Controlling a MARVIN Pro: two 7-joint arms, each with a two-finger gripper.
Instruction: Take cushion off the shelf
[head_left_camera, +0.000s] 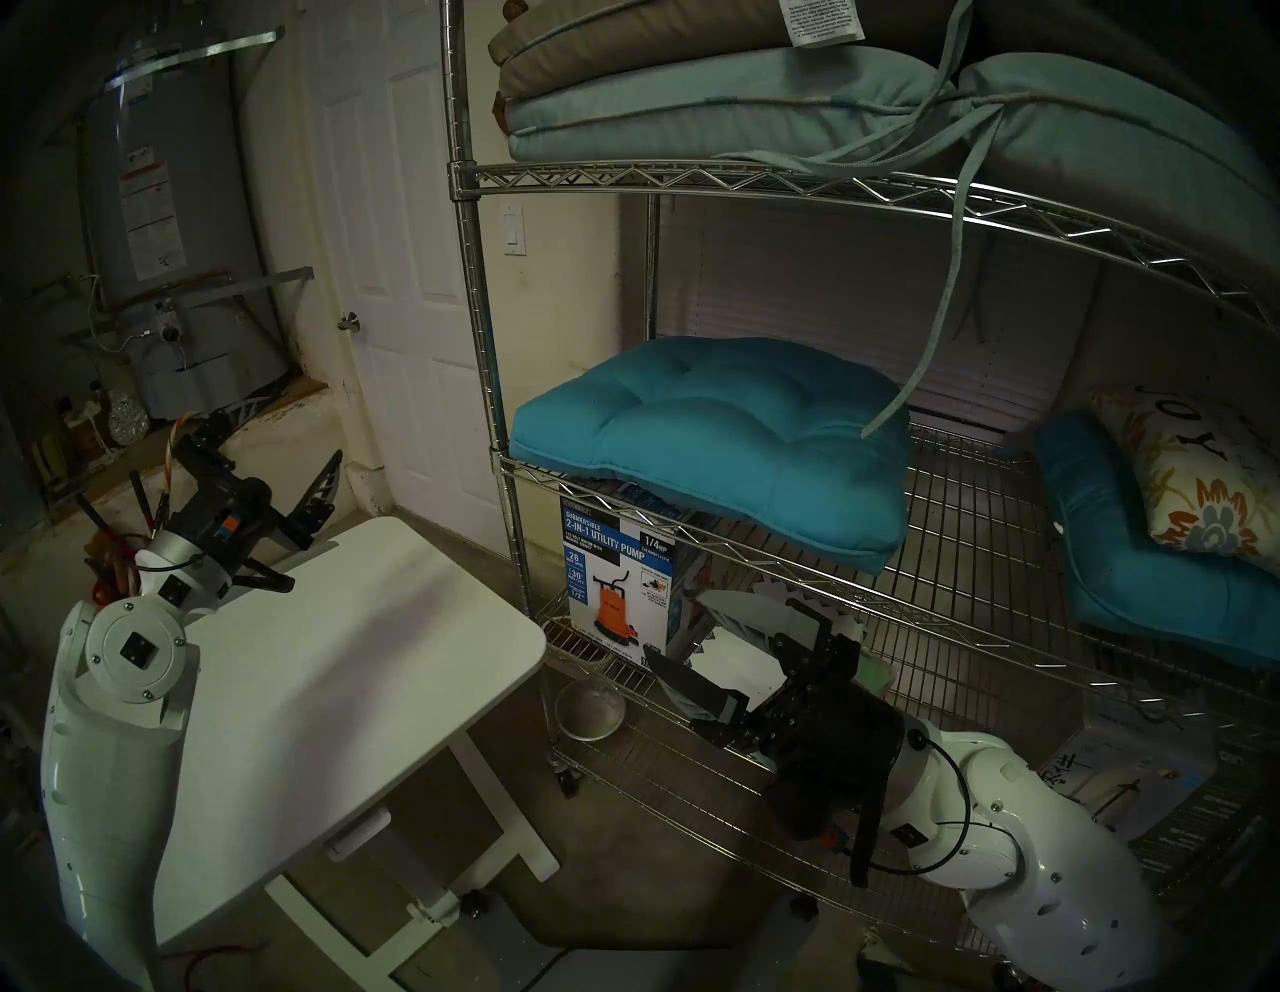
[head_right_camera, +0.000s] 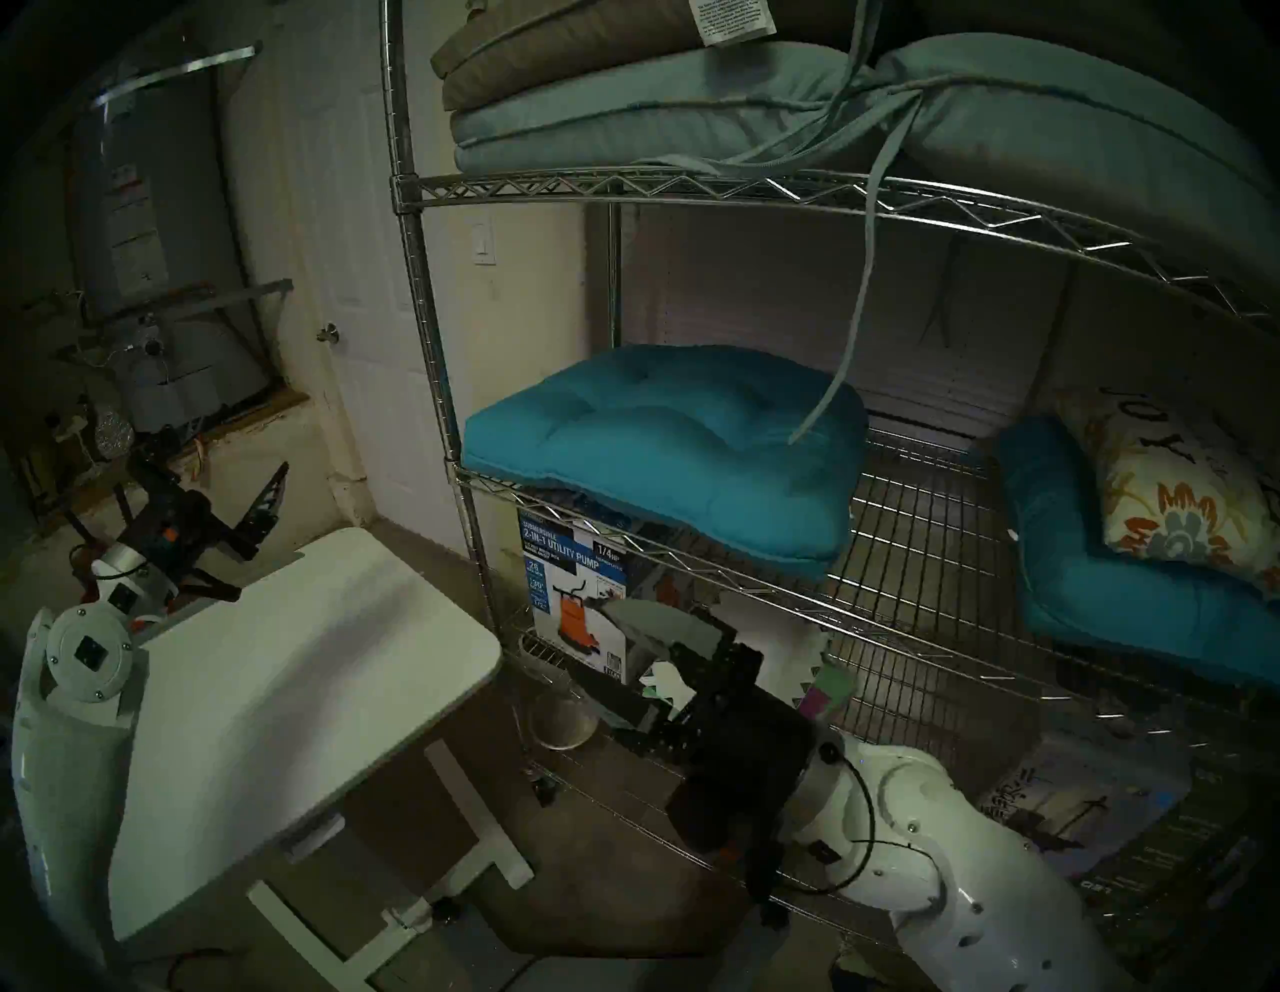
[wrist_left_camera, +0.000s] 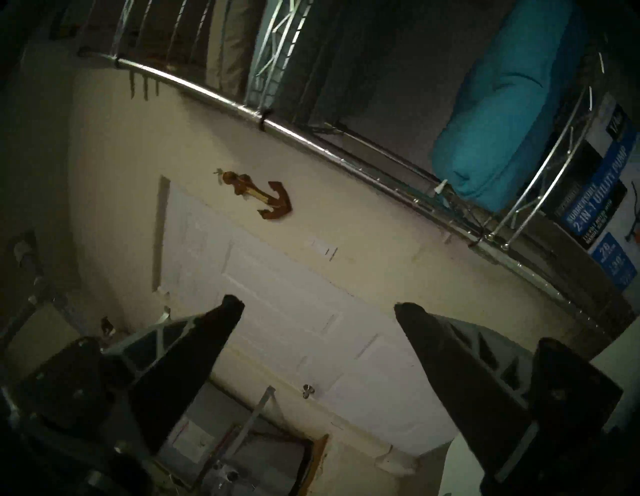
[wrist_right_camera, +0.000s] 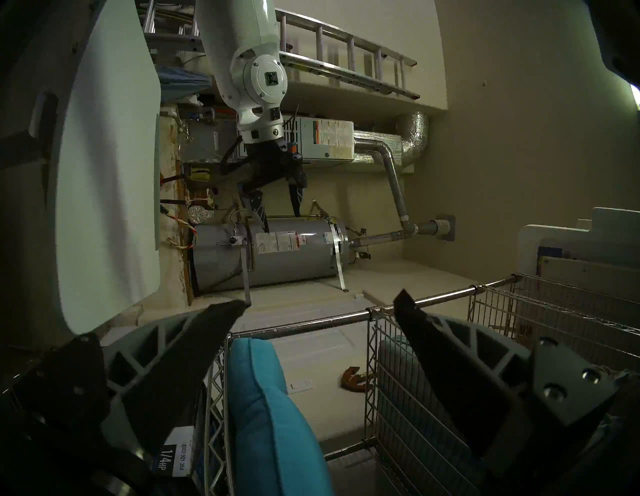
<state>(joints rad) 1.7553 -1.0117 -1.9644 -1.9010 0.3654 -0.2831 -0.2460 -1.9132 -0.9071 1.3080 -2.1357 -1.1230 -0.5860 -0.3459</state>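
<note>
the shelf is the biggest thing here, a chrome wire rack with grid tiers. its top tier carries pale cushions whose ties hang down, 1 tie dangling over the middle tier. on that middle tier, at its left end by the front post, lies the cushion, flat, teal and tufted, with its front edge overhanging the wire lip a little. a second teal cushion, bent, sits with a floral pillow at the right end, well apart. below the cushion stands a pump box. a white table stands just left of the shelf.

the cushion looks light, soft and thick, so it should sag and fold if lifted by 1 corner, and the fabric may drag on the wire grid. the best hold seems to be the overhanging front edge, pinched deep past the piping, at 2 spots, 1 per arm. the hanging tie could snag on the way out.

the left gripper hovers over the table's far corner, well short of the shelf, jaws spread wide and empty. the right gripper is below the cushion's tier, in front of the lower shelf, jaws also wide apart and holding nothing.
</note>
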